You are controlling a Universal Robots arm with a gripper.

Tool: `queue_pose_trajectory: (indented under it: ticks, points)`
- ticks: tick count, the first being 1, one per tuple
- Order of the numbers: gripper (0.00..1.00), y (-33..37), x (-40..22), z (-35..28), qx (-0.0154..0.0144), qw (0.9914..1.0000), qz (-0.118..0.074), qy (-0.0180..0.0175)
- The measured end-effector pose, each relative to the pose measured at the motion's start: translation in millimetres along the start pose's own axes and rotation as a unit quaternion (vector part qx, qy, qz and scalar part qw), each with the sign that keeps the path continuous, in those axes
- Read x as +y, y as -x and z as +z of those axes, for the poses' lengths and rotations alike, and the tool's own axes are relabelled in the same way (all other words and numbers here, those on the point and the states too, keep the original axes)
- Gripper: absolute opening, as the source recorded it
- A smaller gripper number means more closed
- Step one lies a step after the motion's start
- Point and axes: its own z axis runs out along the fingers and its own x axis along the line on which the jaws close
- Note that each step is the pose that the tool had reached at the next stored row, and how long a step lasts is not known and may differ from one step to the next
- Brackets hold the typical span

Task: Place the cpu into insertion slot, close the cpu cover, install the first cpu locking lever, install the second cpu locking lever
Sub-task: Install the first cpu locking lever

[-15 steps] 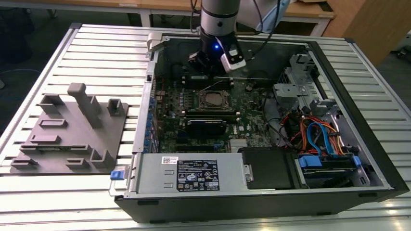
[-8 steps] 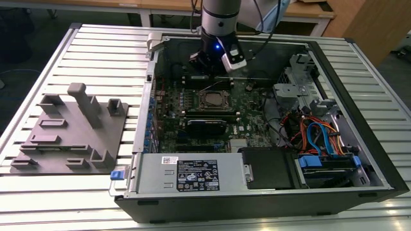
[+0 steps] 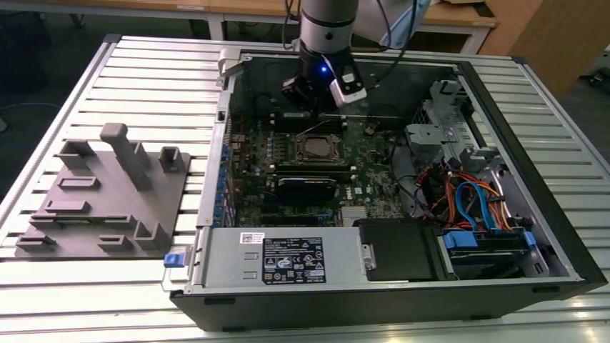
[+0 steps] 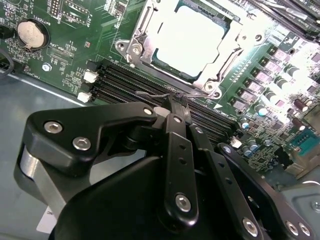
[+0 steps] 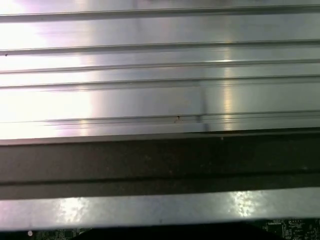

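The cpu (image 4: 192, 35) lies flat in the insertion slot (image 3: 318, 148) on the green board, its silver top bright. The cpu cover (image 4: 141, 36), a silver frame, lies down around it. A thin wire locking lever (image 4: 151, 93) ends in a hook just beside the socket's edge, over the black memory slots. In the second wrist view my gripper (image 4: 177, 105) is shut, and its black fingertips touch that hook. I cannot tell whether the wire is pinched between them. In the exterior view the gripper (image 3: 316, 106) hangs inside the open case, just behind the socket.
Black memory slots (image 4: 125, 82) and a coin battery (image 4: 32, 34) flank the socket. A power supply (image 3: 276, 257) fills the case front, with a drive cage and cables (image 3: 476, 207) on the exterior view's right. A grey fixture (image 3: 105, 193) stands on the slatted table (image 5: 160, 65).
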Motion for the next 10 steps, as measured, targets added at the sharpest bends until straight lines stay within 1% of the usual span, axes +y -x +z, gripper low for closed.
queue_pose_trajectory:
  ticks: [3,10]
  points:
    - [0.10,1.6,0.2,0.3,0.0000,1.00000,0.000,0.0000]
    - [0.10,7.7,0.6,1.4,0.0001,1.00000,-0.002,0.0001]
